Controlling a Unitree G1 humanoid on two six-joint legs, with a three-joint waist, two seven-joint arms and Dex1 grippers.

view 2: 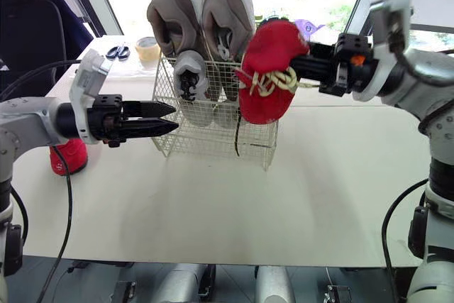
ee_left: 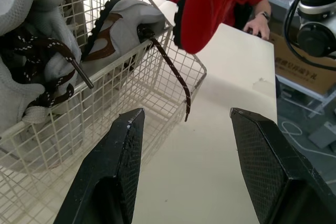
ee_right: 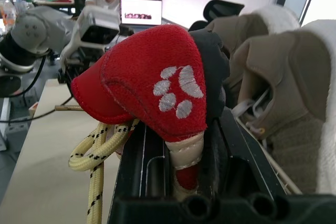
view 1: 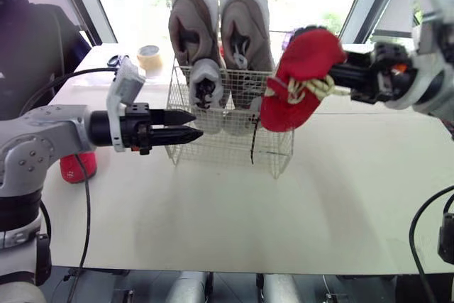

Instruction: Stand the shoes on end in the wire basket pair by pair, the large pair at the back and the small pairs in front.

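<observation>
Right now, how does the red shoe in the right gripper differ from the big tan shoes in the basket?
The red shoe is small; the tan shoes are far bigger. The red shoe hangs in the right gripper at the wire basket's front corner; the tan shoes stand on end at its back.

The 2 head cameras look forward and down from the near side of the table (view 1: 213, 232), set side by side, and share almost the whole scene, with the wire basket (view 1: 230, 140) mid-frame. The left wrist camera sits just behind the left gripper (ee_left: 184, 145), low over the tabletop, facing right past the basket's near corner. The right wrist camera sits behind the right gripper (view 1: 333, 74), facing left, with the red shoe (ee_right: 152, 77) very close to it. Both wrist views share that shoe, and each catches the opposite arm.
</observation>
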